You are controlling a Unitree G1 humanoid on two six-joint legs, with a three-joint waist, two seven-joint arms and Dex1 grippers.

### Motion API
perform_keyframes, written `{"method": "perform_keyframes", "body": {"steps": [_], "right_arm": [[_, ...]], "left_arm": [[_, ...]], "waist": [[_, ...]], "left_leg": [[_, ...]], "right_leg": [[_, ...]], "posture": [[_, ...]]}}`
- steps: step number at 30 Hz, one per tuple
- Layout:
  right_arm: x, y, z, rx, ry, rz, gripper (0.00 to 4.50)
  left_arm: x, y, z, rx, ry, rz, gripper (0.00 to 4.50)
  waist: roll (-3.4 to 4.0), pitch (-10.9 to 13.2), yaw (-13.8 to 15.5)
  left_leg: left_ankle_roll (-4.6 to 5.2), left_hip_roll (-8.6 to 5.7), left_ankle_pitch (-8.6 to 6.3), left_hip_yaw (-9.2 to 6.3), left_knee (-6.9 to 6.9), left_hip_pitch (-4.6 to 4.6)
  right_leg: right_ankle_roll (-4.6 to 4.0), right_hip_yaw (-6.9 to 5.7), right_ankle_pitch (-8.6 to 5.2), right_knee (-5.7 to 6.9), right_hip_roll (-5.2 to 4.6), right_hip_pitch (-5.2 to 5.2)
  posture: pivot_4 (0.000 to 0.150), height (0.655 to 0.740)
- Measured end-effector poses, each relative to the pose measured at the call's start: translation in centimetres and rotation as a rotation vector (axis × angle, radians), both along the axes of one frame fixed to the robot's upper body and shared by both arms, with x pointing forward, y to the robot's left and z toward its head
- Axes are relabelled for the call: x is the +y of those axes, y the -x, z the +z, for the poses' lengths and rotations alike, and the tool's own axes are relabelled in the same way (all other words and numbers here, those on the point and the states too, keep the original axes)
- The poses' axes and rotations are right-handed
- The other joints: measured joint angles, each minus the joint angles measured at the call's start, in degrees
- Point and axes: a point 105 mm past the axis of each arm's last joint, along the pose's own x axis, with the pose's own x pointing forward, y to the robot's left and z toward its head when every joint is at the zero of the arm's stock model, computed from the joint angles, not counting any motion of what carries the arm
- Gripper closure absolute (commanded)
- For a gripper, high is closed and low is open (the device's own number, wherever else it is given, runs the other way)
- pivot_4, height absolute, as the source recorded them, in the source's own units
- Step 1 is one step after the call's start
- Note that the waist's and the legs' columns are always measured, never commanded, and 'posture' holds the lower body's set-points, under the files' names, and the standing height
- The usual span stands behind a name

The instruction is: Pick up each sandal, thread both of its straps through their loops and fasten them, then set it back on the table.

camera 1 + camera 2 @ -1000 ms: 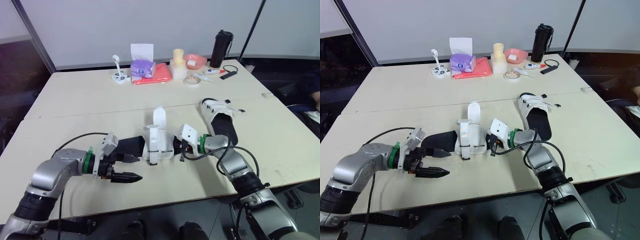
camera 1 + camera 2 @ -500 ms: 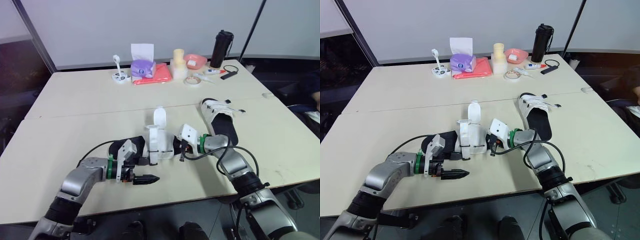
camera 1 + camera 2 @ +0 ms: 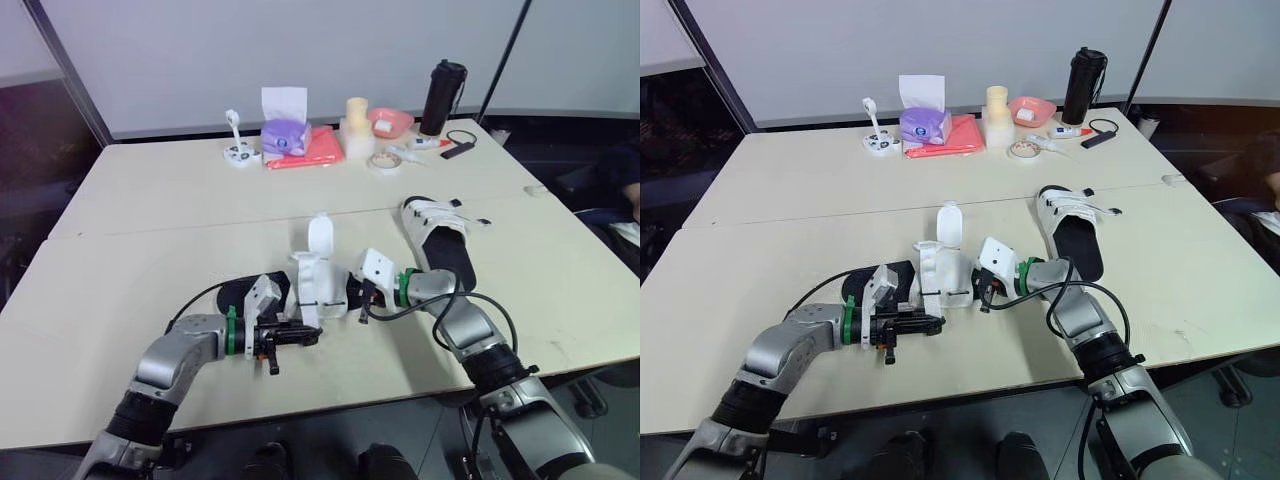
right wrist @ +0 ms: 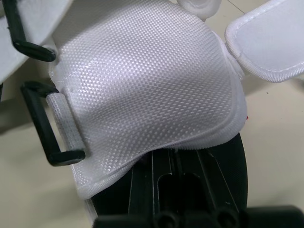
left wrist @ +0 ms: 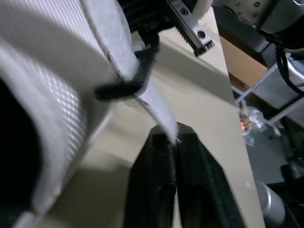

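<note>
At the front of the surface (image 3: 150, 200), the left hand (image 3: 297, 336) is closed, its fingers (image 5: 153, 180) pinching the tip of a white strap (image 5: 159, 107) of the near sandal (image 3: 318, 285). That sandal lies between both hands, with one white flap standing upright behind it. On its right side, the right hand (image 3: 362, 300) clamps the sandal's edge. Farther right, the second sandal (image 3: 440, 240) lies flat, apart from both hands.

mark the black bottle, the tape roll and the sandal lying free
black bottle (image 3: 441, 98), left eye view, middle of its body
tape roll (image 3: 383, 168), left eye view, front of its ring
free sandal (image 3: 447, 258), left eye view, black footbed
</note>
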Motion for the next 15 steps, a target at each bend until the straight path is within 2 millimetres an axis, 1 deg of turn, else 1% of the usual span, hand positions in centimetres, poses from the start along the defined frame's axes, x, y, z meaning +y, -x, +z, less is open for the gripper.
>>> {"method": "perform_keyframes", "body": {"steps": [7, 10, 15], "right_arm": [[0.0, 0.0, 0.0, 0.000, 0.000, 0.003, 4.50], [0.0, 0.0, 0.0, 0.000, 0.000, 0.003, 4.50], [0.2, 0.2, 0.0, 0.001, 0.002, 0.015, 4.50]], "left_arm": [[2.0, 3.7, -0.5, 0.103, -0.082, -0.133, 4.43], [2.5, 4.6, -0.4, 0.111, -0.100, -0.167, 4.43], [2.5, 5.7, -0.1, 0.085, -0.105, -0.207, 4.43]], "waist": [[0.00, 0.0, 0.0], [0.00, 0.0, 0.1], [0.00, 0.0, 0.1]], "left_leg": [[0.00, 0.03, 0.00, 0.01, -0.14, 0.00], [0.00, 0.06, 0.00, 0.00, -0.16, 0.00], [0.00, 0.27, 0.00, 0.06, -0.40, 0.00]], "right_leg": [[-0.23, 0.01, -0.13, 0.00, 0.00, -0.07], [-0.28, 0.01, -0.15, -0.01, -0.01, -0.07], [-0.36, 0.01, -0.20, -0.10, -0.01, -0.17]], "posture": [[0.150, 0.7400], [0.150, 0.7400], [0.150, 0.7400]]}}
